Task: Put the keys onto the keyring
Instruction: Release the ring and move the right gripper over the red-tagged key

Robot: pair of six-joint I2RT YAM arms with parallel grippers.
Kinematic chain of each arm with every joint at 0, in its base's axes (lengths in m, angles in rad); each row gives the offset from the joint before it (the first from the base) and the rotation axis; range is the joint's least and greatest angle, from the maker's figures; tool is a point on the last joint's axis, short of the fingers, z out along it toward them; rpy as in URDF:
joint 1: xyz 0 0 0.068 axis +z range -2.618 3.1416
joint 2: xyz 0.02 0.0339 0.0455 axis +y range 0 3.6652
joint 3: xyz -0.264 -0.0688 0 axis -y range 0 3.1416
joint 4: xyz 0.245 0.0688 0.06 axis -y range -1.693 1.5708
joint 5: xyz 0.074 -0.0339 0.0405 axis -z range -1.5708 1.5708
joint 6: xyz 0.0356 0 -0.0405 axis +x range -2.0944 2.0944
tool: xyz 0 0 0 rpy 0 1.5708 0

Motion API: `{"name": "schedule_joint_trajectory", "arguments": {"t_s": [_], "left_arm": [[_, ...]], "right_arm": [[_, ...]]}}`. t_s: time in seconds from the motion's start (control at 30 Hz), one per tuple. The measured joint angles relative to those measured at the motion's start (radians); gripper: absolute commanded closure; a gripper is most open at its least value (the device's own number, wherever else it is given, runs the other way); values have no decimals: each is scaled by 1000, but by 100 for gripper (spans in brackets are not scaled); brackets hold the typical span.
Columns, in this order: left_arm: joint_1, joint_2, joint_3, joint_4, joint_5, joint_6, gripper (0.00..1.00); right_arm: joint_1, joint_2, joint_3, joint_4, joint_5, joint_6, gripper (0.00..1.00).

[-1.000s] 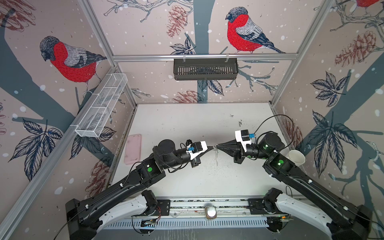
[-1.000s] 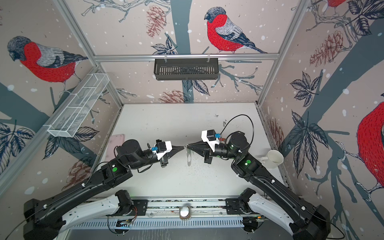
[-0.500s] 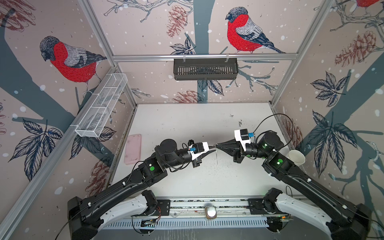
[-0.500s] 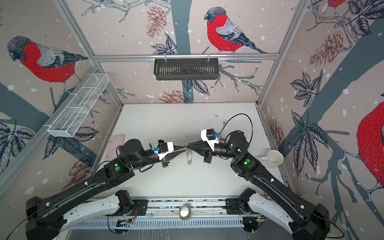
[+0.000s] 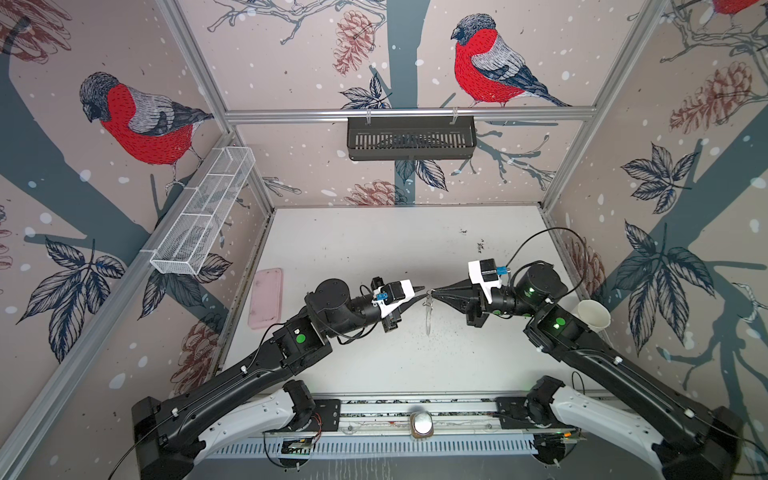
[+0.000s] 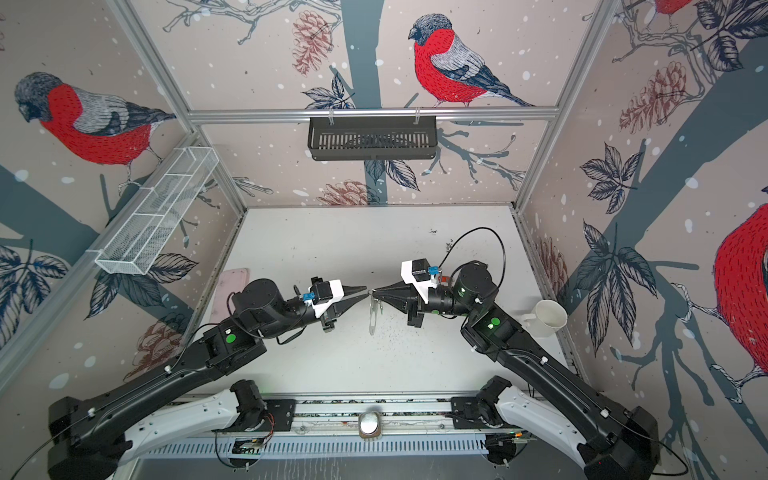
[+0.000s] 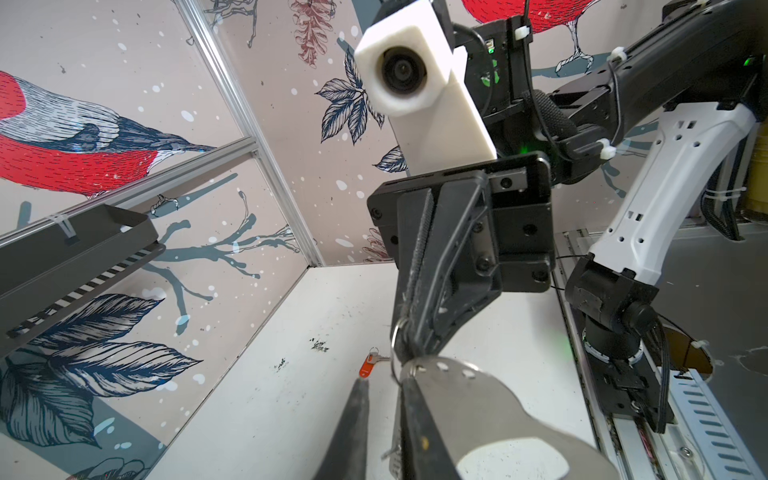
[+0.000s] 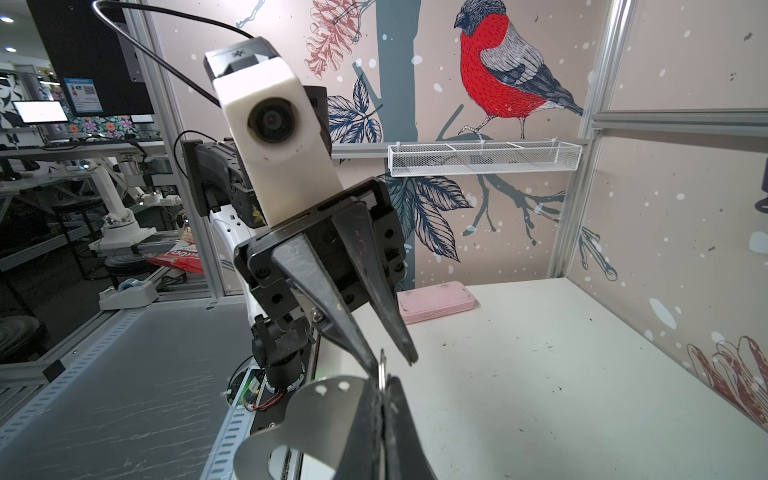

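Note:
The keyring (image 7: 465, 399) is a flat grey metal plate with an oval cutout and small edge holes. It hangs in the air above the table's middle, edge-on in both top views (image 5: 428, 318) (image 6: 372, 318). My right gripper (image 8: 382, 382) (image 5: 433, 292) is shut on its upper edge, by a small metal ring (image 8: 381, 365). My left gripper (image 7: 384, 382) (image 5: 422, 289) faces it tip to tip, its fingers a little apart and beside the plate's edge. One of the keys (image 7: 365, 367), with a red-orange tag, lies on the table below.
A pink case (image 5: 266, 303) lies by the left wall. A white cup (image 5: 593, 316) stands at the right edge. A black basket (image 5: 411, 137) hangs on the back wall and a white wire shelf (image 5: 203, 216) on the left wall.
My left gripper's fingers have parted a little from shut. The right gripper still holds the plate in the same place.

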Motion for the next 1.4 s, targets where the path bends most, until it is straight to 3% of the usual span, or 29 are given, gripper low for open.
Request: {"name": "schedule_joint_trajectory", "arguments": {"t_s": [0.9, 1.1, 1.4], "left_arm": [[0, 23, 21, -31, 2, 14, 86], [0, 25, 24, -31, 12, -6, 100], [2, 32, 11, 9, -14, -43, 100]], "right_arm": [[2, 55, 22, 18, -40, 1, 100], [2, 67, 28, 31, -42, -5, 100], [2, 64, 32, 21, -6, -18, 100]]}}
